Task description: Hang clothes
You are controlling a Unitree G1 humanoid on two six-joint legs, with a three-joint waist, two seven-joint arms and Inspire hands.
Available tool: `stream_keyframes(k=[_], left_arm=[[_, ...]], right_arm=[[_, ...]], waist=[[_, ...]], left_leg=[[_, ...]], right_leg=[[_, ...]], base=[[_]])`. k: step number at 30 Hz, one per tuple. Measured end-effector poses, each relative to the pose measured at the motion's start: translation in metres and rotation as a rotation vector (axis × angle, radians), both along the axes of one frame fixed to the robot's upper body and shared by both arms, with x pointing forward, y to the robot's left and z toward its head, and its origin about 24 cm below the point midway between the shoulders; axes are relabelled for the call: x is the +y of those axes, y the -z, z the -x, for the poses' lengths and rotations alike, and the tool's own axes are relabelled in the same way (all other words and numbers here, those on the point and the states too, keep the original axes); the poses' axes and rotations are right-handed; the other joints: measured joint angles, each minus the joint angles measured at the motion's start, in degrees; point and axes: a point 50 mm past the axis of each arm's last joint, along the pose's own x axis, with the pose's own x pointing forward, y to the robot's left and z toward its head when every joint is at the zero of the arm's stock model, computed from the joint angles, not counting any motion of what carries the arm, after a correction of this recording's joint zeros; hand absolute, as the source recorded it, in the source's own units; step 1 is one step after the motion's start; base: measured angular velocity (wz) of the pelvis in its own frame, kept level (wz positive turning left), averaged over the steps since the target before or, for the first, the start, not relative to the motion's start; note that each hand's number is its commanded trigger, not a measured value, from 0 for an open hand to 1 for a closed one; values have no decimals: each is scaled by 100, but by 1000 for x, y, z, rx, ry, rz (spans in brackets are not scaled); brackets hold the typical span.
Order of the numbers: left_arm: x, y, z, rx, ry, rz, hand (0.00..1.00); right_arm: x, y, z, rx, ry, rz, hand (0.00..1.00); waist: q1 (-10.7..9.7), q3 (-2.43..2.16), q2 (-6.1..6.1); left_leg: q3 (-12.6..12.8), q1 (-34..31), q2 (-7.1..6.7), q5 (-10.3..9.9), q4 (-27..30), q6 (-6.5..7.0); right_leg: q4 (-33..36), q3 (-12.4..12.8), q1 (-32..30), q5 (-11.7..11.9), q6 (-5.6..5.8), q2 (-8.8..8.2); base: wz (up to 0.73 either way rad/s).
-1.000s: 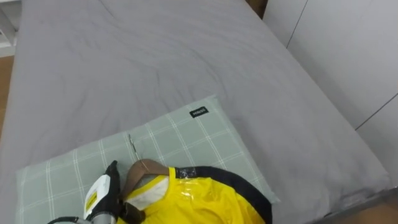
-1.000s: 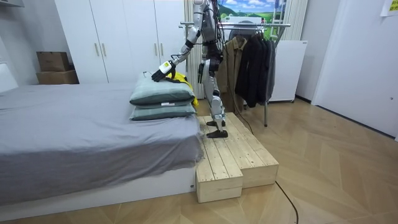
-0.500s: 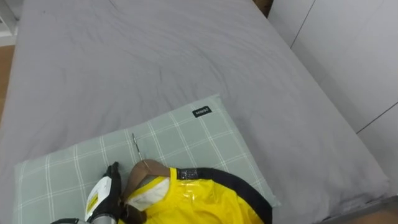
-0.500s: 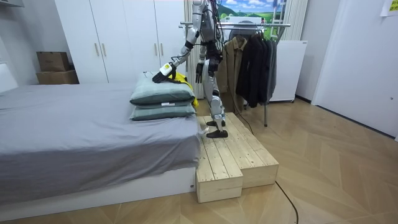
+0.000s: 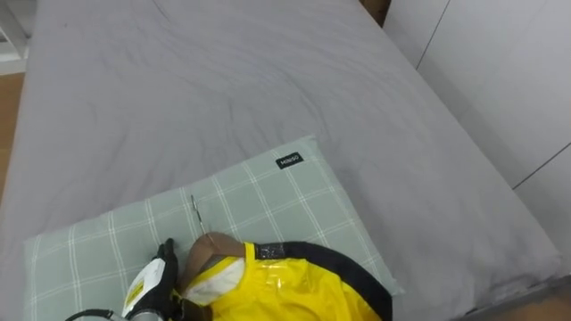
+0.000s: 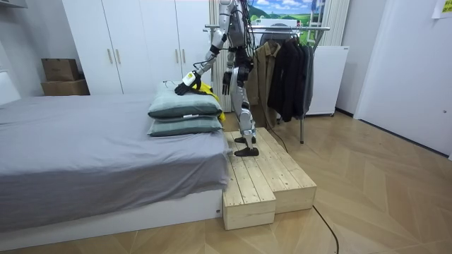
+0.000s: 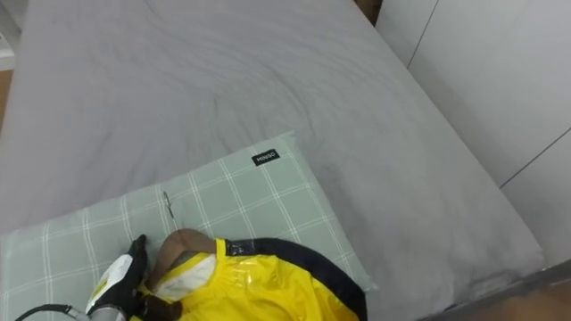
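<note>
Pick-up under way: left hand [image 5: 143, 287], at seven o'clock, at the glossy yellow jacket [image 5: 285, 287] on its brown wooden hanger [image 5: 207, 243] atop a green checked pillow [image 5: 268, 192] — grasp cannot be told. Next, likely: firm hanger hold, then lift.

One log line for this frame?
stage: pickup | left hand: at jacket collar | jacket: on pillow, hanger inside | right hand: at side | hung: not yet
</note>
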Motion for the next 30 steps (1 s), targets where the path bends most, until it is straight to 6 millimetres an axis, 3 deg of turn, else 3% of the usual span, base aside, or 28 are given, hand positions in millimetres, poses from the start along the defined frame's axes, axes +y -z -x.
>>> stream_keyframes(k=[10,22,27,28,29,30], left_arm=[[17,-9,-6,-41,-43,-53,100],[15,-6,-4,-15,-66,-61,100],[16,-5,-3,-5,-69,-64,100],[16,-5,-3,-1,-70,-65,100],[17,-4,-1,7,-76,-67,100],[19,-4,-1,7,-82,-72,100]], right_arm=[[0,0,0,1,-2,-1,0],[-1,0,0,14,26,-12,0],[-1,0,-1,9,32,-4,0],[-2,-1,-2,7,34,1,0],[-2,-1,-2,1,33,6,0],[-1,-2,-5,-8,28,5,0]], waist=[[8,-21,35],[39,-6,52],[70,25,100],[121,62,145],[176,100,216],[197,89,181]], left_leg=[[-12,14,-19,19,-9,6],[-91,21,-19,19,-26,6],[-398,108,19,20,-28,6],[-643,191,98,30,-29,11],[-1004,253,175,30,-41,10],[-1073,235,168,28,-25,6]], right_leg=[[-1,-19,14,0,1,-20],[1,-25,-26,-1,1,-19],[286,-152,-122,-4,-1,17],[734,-267,-337,-48,-41,35],[863,-225,-621,-222,-158,184],[475,-103,-709,-104,-277,264]], base=[[0],[-2],[-11],[-47],[-53],[-42]])
